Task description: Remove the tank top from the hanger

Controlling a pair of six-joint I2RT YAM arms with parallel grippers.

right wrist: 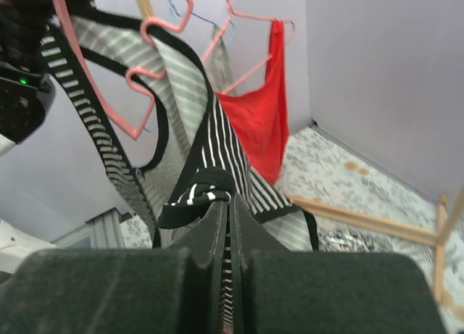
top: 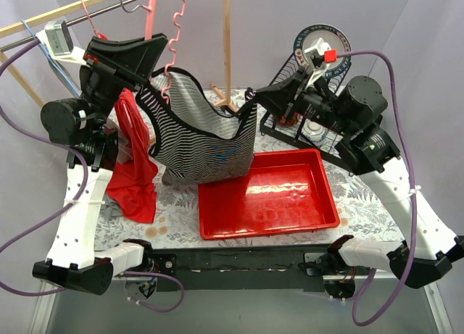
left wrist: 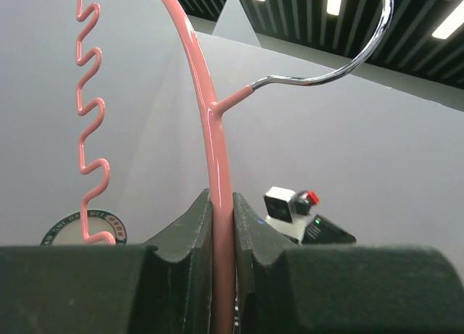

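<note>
A black-and-white striped tank top (top: 203, 138) hangs from a pink hanger (top: 174, 37) above the table. One strap still sits on the hanger's wavy arm at the left. My left gripper (top: 161, 46) is shut on the hanger's pink bar (left wrist: 221, 232) just below its chrome hook. My right gripper (top: 254, 95) is shut on the tank top's other black-edged strap (right wrist: 206, 193) and holds it stretched out to the right, away from the hanger (right wrist: 145, 80). The top's body sags between the two grippers, over the red tray.
A red tray (top: 268, 196) lies on the floral tablecloth under the garment. A red tank top (top: 134, 153) hangs on another pink hanger at the left. A black wire rack (top: 304, 124) with a plate stands back right. A wooden post (top: 227, 44) rises behind, near a rail.
</note>
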